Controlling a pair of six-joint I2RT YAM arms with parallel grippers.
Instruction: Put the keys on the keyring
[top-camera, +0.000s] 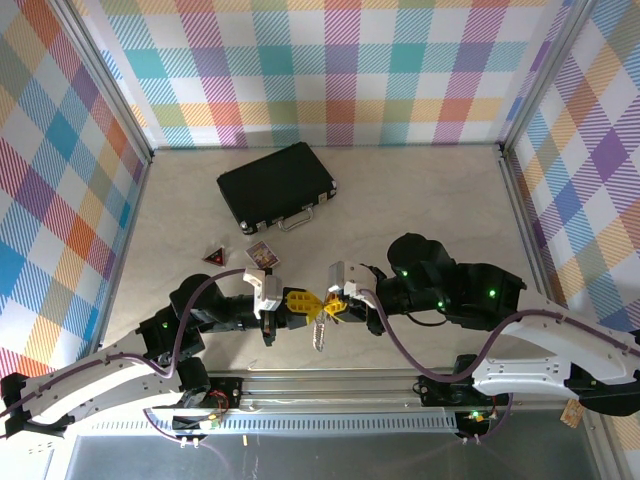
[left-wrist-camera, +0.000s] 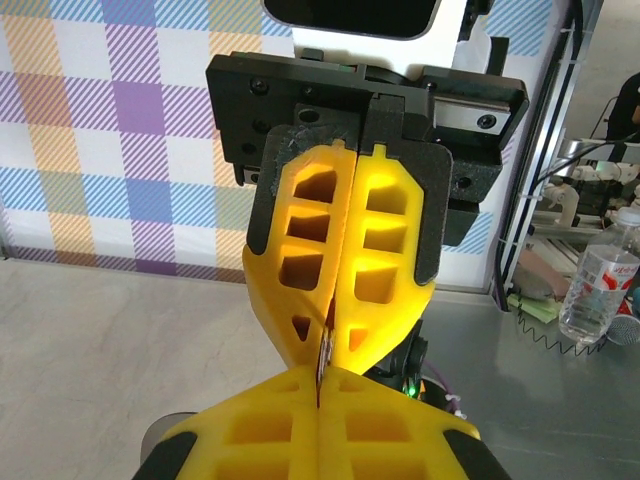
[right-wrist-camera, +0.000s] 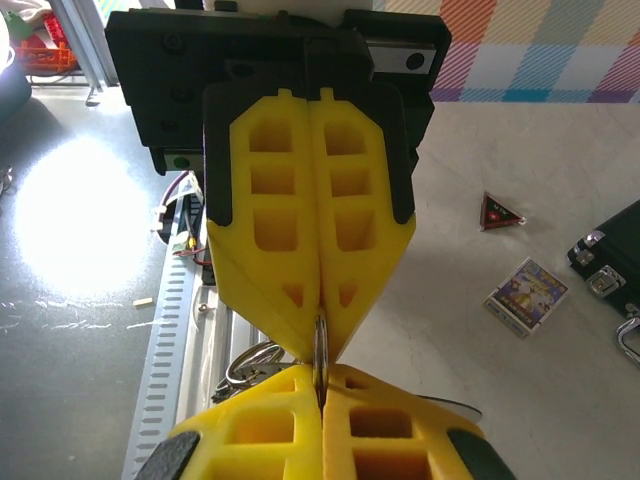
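Two claws meet tip to tip over one keyring, at the near middle of the table.

We count two grippers. The left gripper (top-camera: 300, 302) and the right gripper (top-camera: 335, 303) each have their yellow fingers pressed together, pinching the thin metal keyring (right-wrist-camera: 321, 352) from opposite sides. A chain-like metal piece hangs below the meeting point. Metal loops show beside the ring in the right wrist view, but we cannot tell how many keys there are, because the fingers cover most of the ring. Further back on the table (top-camera: 420, 200) we see one black case (top-camera: 277, 187), one small triangular piece (top-camera: 214, 256) and one card pack (top-camera: 262, 254), all well apart from the claws.
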